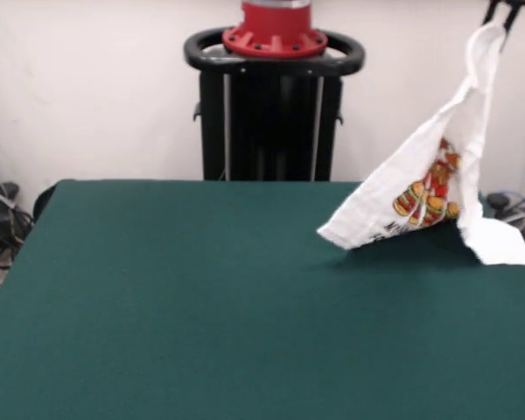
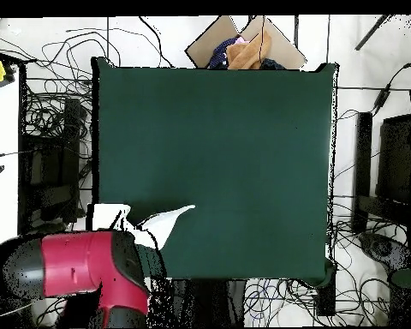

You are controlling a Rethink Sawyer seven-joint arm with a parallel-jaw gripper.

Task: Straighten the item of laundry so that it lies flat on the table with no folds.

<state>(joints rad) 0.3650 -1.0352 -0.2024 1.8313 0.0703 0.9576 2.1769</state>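
The item of laundry, a white T-shirt with red and orange cartoon print, hangs by one end from my gripper at the top right of the front view. The gripper is shut on that end. The shirt's lower part spreads in a crumpled fan, and its hem rests on the dark green table near the right edge. From above, the shirt shows as white folds at the table's lower left corner, partly past the edge. The red arm hides the gripper there.
The black pedestal stands behind the table's far side. Cables lie on the floor around the table. A cardboard box sits past the table's top edge in the overhead view, and black equipment stands to the right.
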